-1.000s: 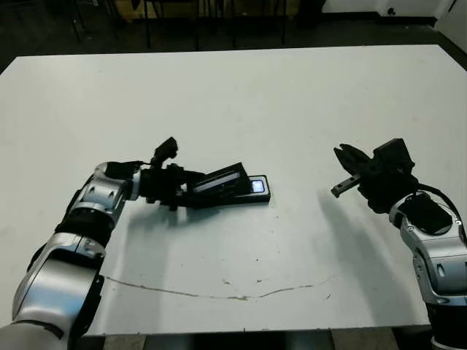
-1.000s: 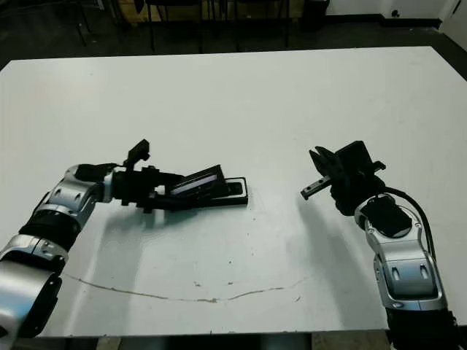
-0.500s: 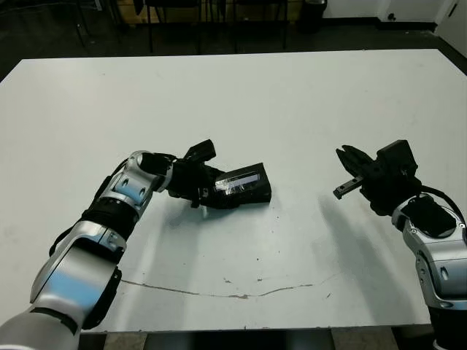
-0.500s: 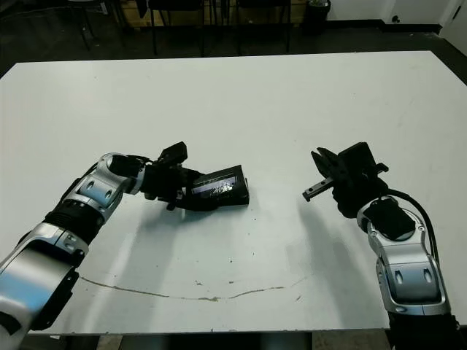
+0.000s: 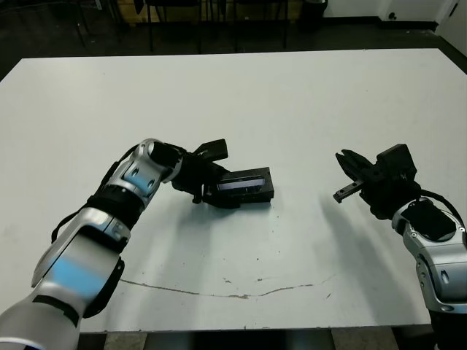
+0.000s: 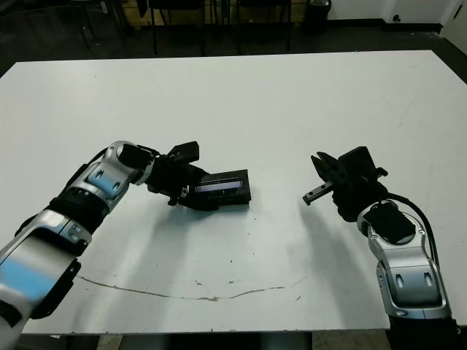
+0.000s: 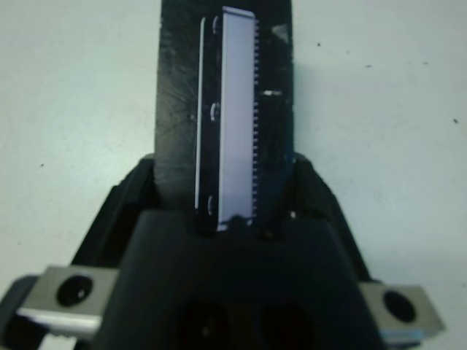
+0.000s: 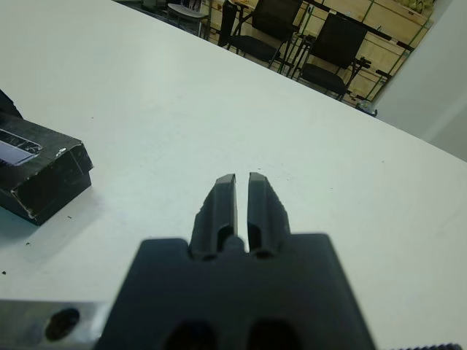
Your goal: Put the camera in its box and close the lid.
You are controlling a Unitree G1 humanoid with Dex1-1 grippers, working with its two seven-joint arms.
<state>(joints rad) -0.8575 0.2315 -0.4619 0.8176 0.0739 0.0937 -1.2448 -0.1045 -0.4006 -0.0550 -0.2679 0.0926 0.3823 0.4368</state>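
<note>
The black lid (image 5: 241,182), with its pale strip window, lies almost flat on top of the black box (image 5: 255,197) at the table's middle. My left gripper (image 5: 210,179) is shut on the lid's left end. In the left wrist view its fingers (image 7: 135,193) flank the lid (image 7: 237,124) on both sides. The camera is hidden under the lid. My right gripper (image 5: 349,179) hovers well to the right of the box, shut with nothing in it. Its wrist view shows the two fingers (image 8: 222,200) almost together and a corner of the box (image 8: 47,182) off to one side.
A thin brownish line (image 5: 233,293) runs across the white table (image 5: 292,95) near its front edge. Dark chairs (image 8: 332,44) stand beyond the far edge. Bare tabletop lies between the box and my right gripper.
My left gripper has swung the lid from a raised tilt down onto the box, covering the camera's bright end. The left arm reached further right. The right gripper barely moved.
</note>
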